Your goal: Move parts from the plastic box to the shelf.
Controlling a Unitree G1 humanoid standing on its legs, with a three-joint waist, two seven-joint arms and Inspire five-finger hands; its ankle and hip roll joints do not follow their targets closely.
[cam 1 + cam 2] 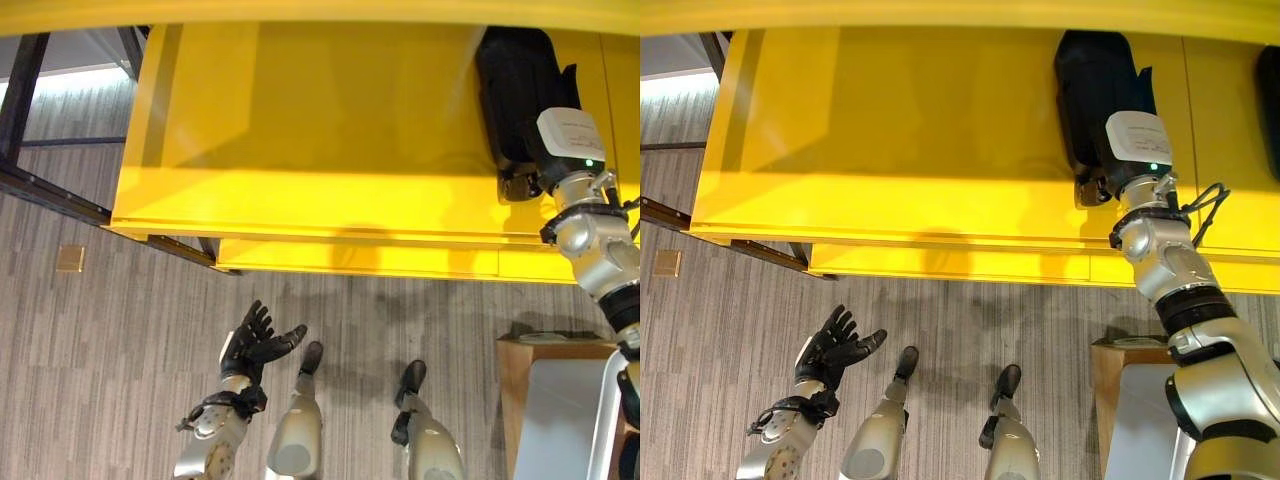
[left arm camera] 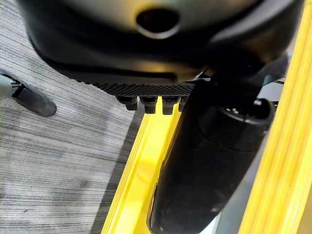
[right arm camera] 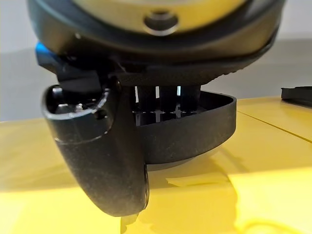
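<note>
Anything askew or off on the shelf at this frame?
Nothing stands out. The right hand grips a black part that lies flat on the yellow shelf; no spill or damage is visible. The left hand hangs open and empty above the floor.

A workshop or warehouse: a yellow metal shelf (image 1: 330, 150) stands on grey striped carpet floor (image 1: 90, 350).
</note>
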